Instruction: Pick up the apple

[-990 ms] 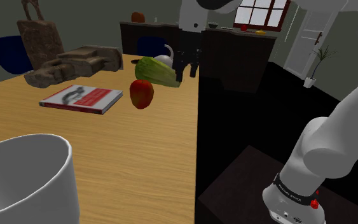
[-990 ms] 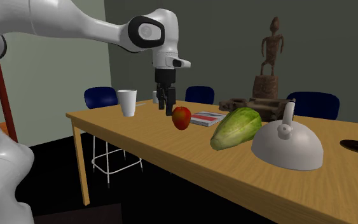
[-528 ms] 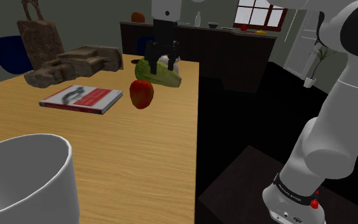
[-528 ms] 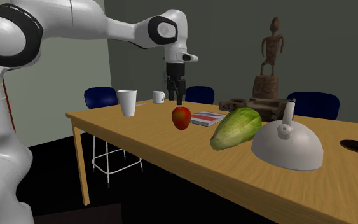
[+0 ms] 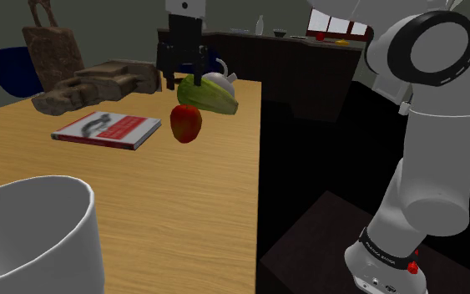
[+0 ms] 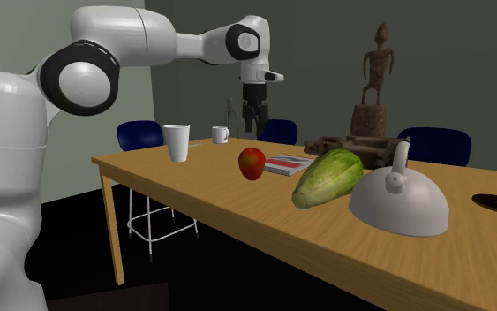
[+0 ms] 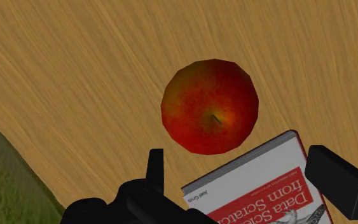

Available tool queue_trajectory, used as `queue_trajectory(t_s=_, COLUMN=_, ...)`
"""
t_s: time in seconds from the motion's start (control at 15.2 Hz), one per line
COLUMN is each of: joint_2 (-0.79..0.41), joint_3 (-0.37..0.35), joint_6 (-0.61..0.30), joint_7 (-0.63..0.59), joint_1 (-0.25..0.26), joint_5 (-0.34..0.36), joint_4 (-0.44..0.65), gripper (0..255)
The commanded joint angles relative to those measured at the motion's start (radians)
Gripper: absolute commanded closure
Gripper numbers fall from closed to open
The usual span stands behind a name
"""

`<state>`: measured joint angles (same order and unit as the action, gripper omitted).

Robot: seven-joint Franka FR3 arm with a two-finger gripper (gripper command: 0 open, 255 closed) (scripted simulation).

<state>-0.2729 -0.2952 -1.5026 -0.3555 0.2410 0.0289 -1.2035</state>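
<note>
You're hanging w/ jaws apart over the book (image 7: 266, 188). Apple (image 7: 210, 106) is lying off-centre, approx 11 o'clock from the jaws.

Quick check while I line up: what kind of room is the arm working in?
Most likely a dining room beside a kitchen, in a house. A long wooden table with blue chairs at it carries a kettle and mug; behind it runs a dark counter below a window.
</note>
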Motion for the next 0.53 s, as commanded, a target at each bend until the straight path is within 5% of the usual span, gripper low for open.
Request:
queue_trajectory(t_s=0.0, joint_2=0.007, joint_3=0.0, joint_6=-0.027, joint_7=-0.001, joint_1=-0.001, joint_5=-0.002, joint_4=-0.033, gripper=0)
queue_trajectory(t_s=0.4, joint_2=0.033, joint_3=0.001, joint_6=-0.101, joint_7=0.005, joint_1=-0.01, joint_5=-0.01, joint_4=-0.132, gripper=0)
queue_trajectory(t_s=0.46, joint_2=0.032, joint_3=0.002, joint_6=-0.101, joint_7=0.006, joint_1=-0.01, joint_5=-0.01, joint_4=-0.131, gripper=255)
